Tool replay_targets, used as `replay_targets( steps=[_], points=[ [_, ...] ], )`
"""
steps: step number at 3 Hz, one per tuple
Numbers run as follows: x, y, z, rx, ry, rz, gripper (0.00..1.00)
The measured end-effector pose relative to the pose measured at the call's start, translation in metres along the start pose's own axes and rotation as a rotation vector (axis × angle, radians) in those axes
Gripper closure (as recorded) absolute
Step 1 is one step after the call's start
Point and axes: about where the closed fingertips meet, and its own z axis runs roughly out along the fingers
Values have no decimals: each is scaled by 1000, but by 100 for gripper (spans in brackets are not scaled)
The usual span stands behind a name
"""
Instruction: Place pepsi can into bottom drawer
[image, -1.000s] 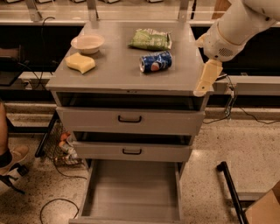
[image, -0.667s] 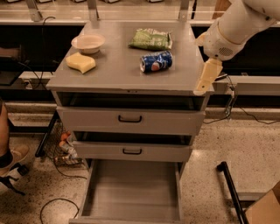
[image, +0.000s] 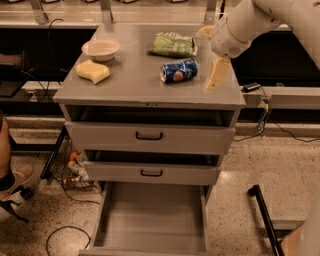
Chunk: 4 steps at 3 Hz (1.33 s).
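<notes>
The bottom drawer (image: 150, 220) is standing pulled out at the cabinet's foot. On the bench (image: 125, 85), the pepsi can (image: 179, 70) is lying just in front of the green chip bag (image: 172, 45). The tool (image: 206, 59) is hovering just right of the can, its fingers (image: 218, 74) spread and holding nothing. The step in hand is probably the reach to grasp. The fingers should be straddling the round body front and back, closing gently so the can is not rolling off. The can's long axis is running left to right, with one silver end pointing left.
</notes>
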Motion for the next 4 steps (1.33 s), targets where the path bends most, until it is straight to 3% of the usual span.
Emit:
replay_targets(
  steps=[2, 3, 4],
  points=[
    [-35, -34, 64, -50, -117, -117, 0],
    [-45, -39, 84, -78, -98, -113, 0],
    [-45, -44, 101, -103, -18, -88, 0]
  ],
)
